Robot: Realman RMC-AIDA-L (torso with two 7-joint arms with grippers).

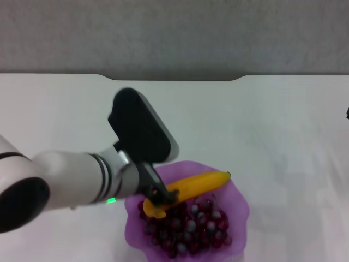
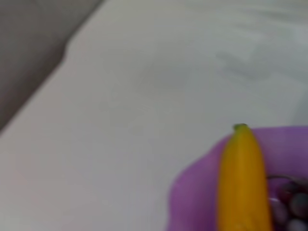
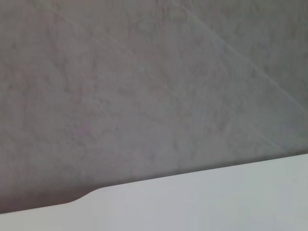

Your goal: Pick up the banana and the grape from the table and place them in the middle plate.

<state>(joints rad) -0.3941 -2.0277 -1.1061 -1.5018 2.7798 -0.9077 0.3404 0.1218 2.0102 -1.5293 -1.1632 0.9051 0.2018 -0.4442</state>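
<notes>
- banana [image 1: 199, 185]: orange-yellow, curved, lying diagonally across the plate at lower centre of the head view, green stem tip up-right
- grape [image 1: 188, 226]: dark red-purple bunch, in the plate, just below the banana
- middle plate [image 1: 239, 202]: translucent purple, wavy rim, on the white table [image 1: 272, 125]

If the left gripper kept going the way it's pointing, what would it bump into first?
Probably the banana: the left gripper is already at its near end, above the grape in the middle plate. Depth is unclear.

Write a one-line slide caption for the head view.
Left tool at banana over grapes in purple plate.
</notes>
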